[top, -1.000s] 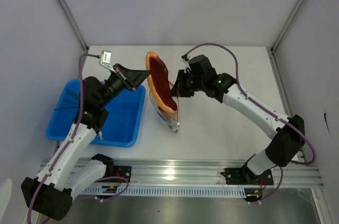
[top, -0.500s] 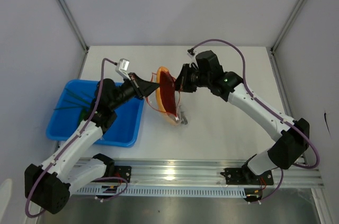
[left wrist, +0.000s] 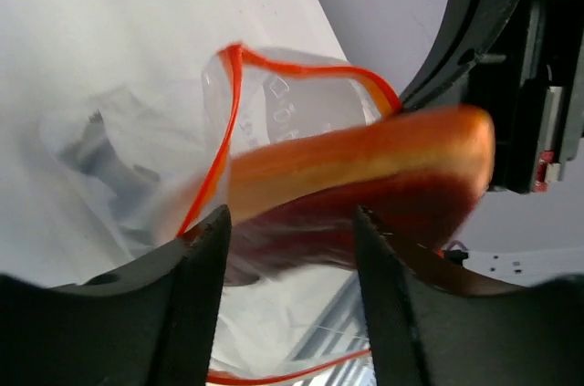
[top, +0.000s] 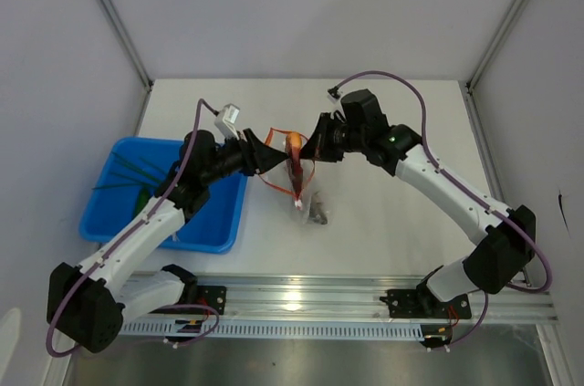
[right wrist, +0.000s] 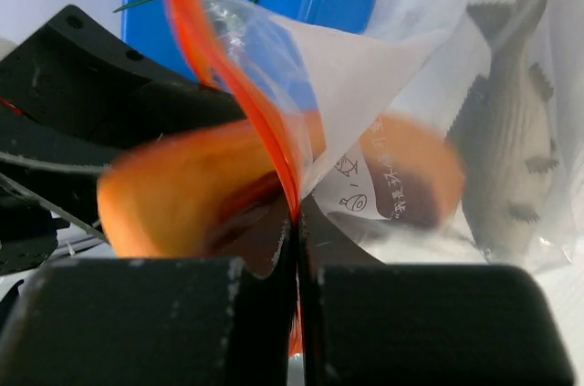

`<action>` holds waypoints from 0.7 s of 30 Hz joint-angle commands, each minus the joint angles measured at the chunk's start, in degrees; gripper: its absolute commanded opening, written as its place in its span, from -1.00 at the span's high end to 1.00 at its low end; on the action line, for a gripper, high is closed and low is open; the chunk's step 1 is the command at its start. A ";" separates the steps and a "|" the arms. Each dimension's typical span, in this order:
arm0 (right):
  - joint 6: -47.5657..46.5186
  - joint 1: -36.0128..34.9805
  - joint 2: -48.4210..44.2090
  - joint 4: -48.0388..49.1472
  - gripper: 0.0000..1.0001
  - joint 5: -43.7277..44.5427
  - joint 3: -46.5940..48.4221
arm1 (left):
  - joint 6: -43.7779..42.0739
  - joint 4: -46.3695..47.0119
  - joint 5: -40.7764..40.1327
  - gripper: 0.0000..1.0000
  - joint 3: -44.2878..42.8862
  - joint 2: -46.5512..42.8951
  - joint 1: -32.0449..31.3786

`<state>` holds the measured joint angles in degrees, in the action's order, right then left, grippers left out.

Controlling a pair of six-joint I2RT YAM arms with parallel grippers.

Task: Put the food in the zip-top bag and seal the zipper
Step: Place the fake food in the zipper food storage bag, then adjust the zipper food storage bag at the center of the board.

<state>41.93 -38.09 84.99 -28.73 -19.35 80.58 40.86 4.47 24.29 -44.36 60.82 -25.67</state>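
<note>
The clear zip-top bag [top: 304, 196] hangs above the table between both arms, its mouth gaping. My right gripper [top: 315, 147] is shut on the red-orange zipper [right wrist: 290, 181] at the bag's rim. The dark-red meat slab [top: 294, 167] with its orange rim stands edge-on in the mouth, partly inside the bag [left wrist: 274, 112]. My left gripper [left wrist: 292, 240] is open just behind the slab [left wrist: 365, 167], its fingers [left wrist: 205, 258] apart and nothing between them. Green stalks [top: 128, 172] lie in the blue tray.
The blue tray [top: 214, 213] sits at the left, under my left arm. A grey toy fish [right wrist: 511, 130] lies in the bottom of the bag, near the table [top: 383, 222]. Side walls close in the table left and right.
My left arm carried the slab rightward and lower into the bag's mouth, then its jaws opened and let go. The right gripper stayed shut on the bag's rim.
</note>
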 commanded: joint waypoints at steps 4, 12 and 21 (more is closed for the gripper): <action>-0.62 0.73 -3.87 3.24 1.00 -1.56 -0.94 | -5.43 -6.20 -3.89 -0.40 -2.92 -8.33 -1.57; -1.24 1.17 -4.48 2.89 1.00 -1.91 -1.83 | -6.58 -13.87 -11.11 -0.44 -2.93 -16.07 -1.84; -1.68 1.26 -4.74 3.33 1.00 -2.79 -1.56 | -4.57 -19.59 -8.66 -0.35 -3.54 -11.35 -2.45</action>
<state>41.21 -37.04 83.02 -28.42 -20.32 78.41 35.86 -12.60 13.76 -46.33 46.33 -27.09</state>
